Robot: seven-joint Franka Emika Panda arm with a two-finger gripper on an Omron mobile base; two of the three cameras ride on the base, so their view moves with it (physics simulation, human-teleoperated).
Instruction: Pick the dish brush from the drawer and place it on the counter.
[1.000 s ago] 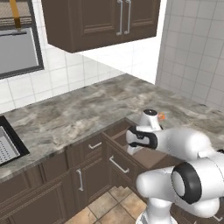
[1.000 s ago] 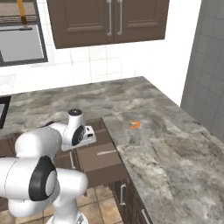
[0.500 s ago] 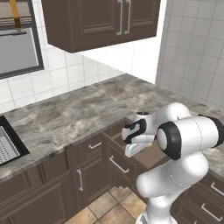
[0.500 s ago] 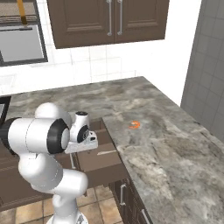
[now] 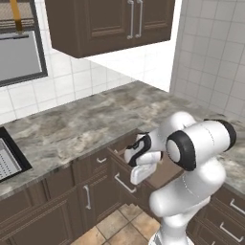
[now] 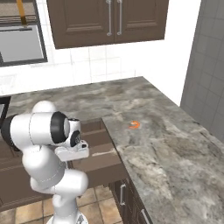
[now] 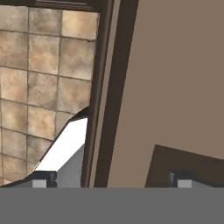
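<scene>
Straddling drawer (image 7: 175, 78) front, open pincer (image 7: 111, 181)

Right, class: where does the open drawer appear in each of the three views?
Left base view: drawer just below centre, pulled out.
Right base view: lower centre-left, left of the counter edge.
Hand view: right half, light brown inside.
Shared landmark: tan floor tiles in front of it.

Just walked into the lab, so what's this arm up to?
The arm's end effector hangs open over the pulled-out drawer, holding nothing. A pale stick, likely the dish brush, lies on the drawer floor. The counter beside it carries a small orange object. Nothing has been picked up yet.
</scene>
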